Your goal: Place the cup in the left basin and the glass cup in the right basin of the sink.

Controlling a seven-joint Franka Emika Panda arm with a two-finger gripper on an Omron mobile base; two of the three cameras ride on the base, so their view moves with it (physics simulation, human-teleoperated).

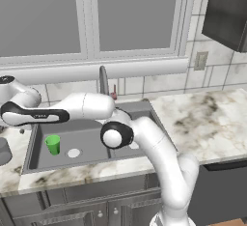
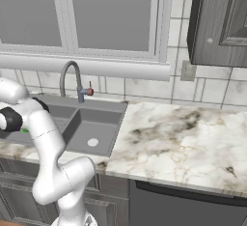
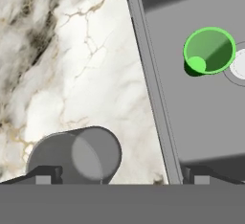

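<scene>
The green cup stands upright in the left basin of the sink, close to its light drain. In the hand view the cup shows its open mouth at upper right. The grey glass cup stands on the marble counter left of the sink. My gripper hangs open above that counter, and the glass cup sits below, nearer one fingertip, untouched. The right basin holds nothing.
A tall grey faucet rises behind the divider, under the window. The sink's raised rim runs between the glass cup and the left basin. Marble counter stretches wide to the right, below a dark wall cabinet.
</scene>
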